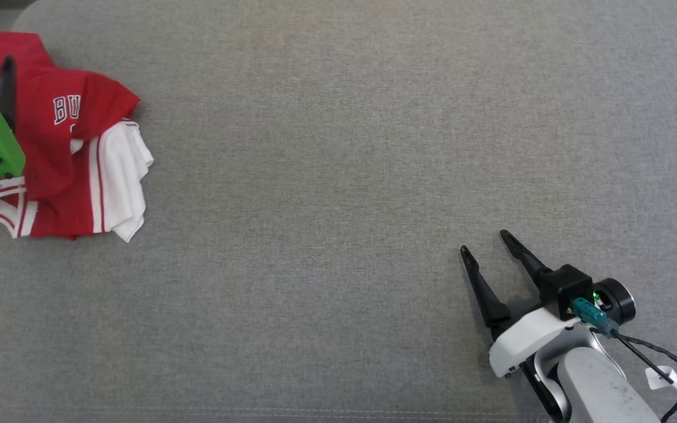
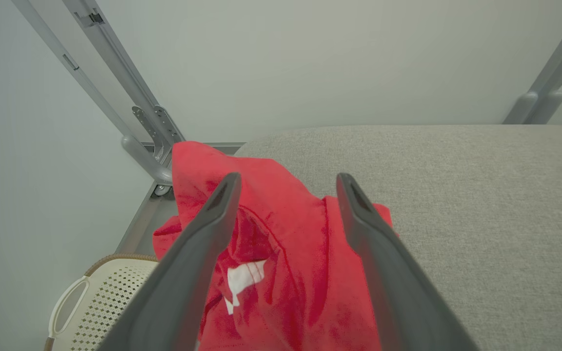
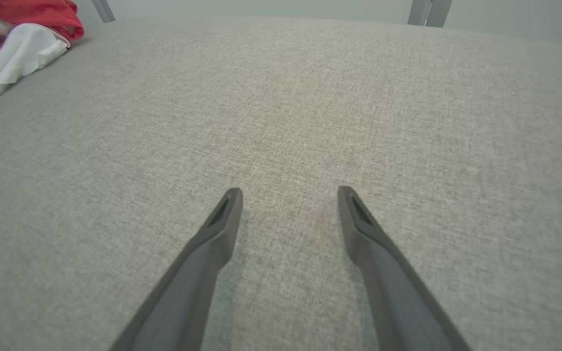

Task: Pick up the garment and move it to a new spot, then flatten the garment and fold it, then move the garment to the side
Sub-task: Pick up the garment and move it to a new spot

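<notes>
Garment (image 1: 50, 164) (image 2: 281, 243) (image 3: 17, 48), red/white, sits bunched at the table's (image 1: 338, 147) far left corner, partly over the left edge. Left gripper (image 2: 288, 180) is right over it, jaws wide apart with red cloth showing between the fingers (image 2: 198, 243); can't tell if they touch it. Right gripper (image 1: 484, 242) (image 3: 288, 192) is near the front right corner, jaws apart and holding nothing, well apart from the garment.

Red-and-white garment (image 1: 74, 164) crumpled in heap, far left edge of grey surface.
</notes>
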Motion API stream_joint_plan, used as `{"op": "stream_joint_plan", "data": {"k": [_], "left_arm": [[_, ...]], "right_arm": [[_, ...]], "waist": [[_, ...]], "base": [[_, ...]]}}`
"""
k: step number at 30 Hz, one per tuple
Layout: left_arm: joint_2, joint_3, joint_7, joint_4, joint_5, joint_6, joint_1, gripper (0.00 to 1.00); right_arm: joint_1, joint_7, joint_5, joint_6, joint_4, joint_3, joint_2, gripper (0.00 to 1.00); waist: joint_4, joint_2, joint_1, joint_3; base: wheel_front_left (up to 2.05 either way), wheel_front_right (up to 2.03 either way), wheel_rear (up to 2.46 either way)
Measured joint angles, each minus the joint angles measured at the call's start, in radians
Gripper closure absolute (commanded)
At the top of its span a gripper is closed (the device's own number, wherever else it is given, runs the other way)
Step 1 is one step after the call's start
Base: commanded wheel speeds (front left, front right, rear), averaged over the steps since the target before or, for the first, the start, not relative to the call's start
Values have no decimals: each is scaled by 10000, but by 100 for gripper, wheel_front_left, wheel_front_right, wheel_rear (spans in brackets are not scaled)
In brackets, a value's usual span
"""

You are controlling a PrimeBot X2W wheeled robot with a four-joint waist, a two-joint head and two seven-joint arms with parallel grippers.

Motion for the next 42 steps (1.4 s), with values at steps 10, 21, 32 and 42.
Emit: {"op": "stream_joint_plan", "data": {"k": [10, 21, 32, 42], "left_arm": [[391, 194, 464, 1569, -857, 345, -152, 0], [-211, 257, 993, 2917, -1216, 700, -136, 100], [341, -441, -1521, 2268, -123, 892, -1105, 100], [272, -1202, -3014, 761, 903, 426, -2298, 100]], "right_arm": [[-116, -33, 19, 10, -196, -6, -132, 0], [-244, -92, 75, 21, -305, -29, -81, 0], [-222, -31, 313, 8, 4, -40, 115, 0], [90, -23, 541, 8, 209, -48, 566, 0]], "waist": [[-811, 0, 1, 695], [-1180, 0, 0, 1172], [-1043, 1, 0, 629], [-968, 1, 0, -553]], "base": [[0, 0, 0], [0, 0, 0], [0, 0, 0], [0, 0, 0]]}}
